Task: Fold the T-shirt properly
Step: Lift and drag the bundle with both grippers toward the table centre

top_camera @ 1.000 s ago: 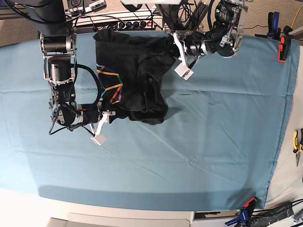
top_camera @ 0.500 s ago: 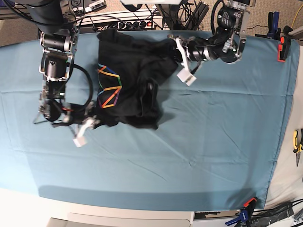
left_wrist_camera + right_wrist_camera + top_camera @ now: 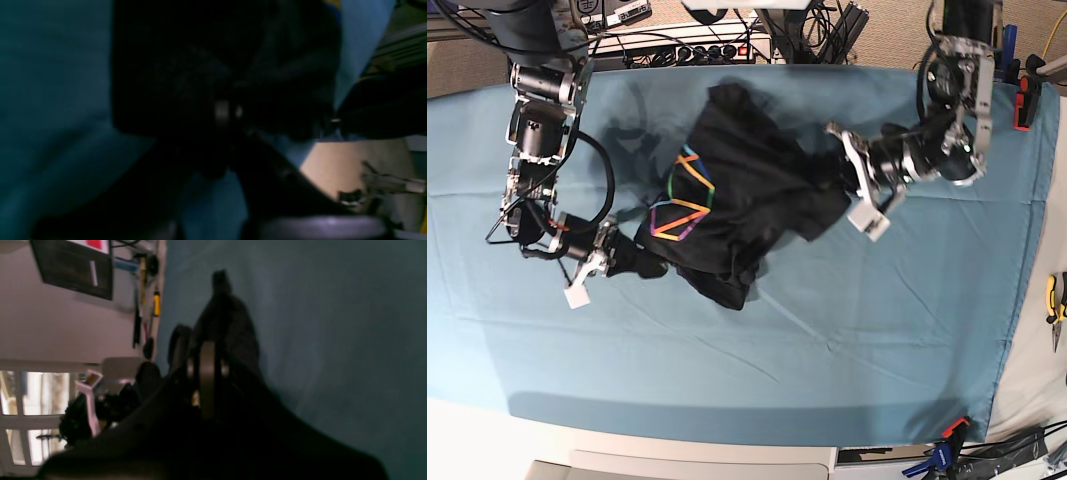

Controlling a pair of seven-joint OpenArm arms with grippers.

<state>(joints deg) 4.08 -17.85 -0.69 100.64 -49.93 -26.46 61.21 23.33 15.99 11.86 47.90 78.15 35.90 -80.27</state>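
A large black soft-fabric T-shirt [image 3: 747, 205] is stretched between two robot arms above the counter, which is covered by a teal blue cloth [image 3: 827, 330]. At the left of the base view, the right gripper [image 3: 612, 258] is seen with its jaws clenched on one edge of the garment, a small white bracket on the gripper sticking out just beside it. In the right wrist view, black fabric [image 3: 230, 326] is pinched between the dark fingers [image 3: 206, 380], with the teal cloth [image 3: 333, 323] spread beyond.

Toward the middle, the rainbow-coloured line graphic [image 3: 685, 195] is turned upward on the rumpled shirt, and a bunched fold is draped down toward the cloth below it.

At the right of the base view, the left gripper [image 3: 847, 170] is shown with its jaws grasping the opposite edge of the shirt, a second white bracket sticking out from it. The left wrist view is dark and blurred; black fabric [image 3: 206, 66] is crowded around the fingertips [image 3: 222, 111], and teal cloth [image 3: 50, 83] is visible to one side.

Cables and equipment [image 3: 697, 40] are lined along the far edge of the counter, and an orange clamp [image 3: 1025, 100] is fixed at its right corner.
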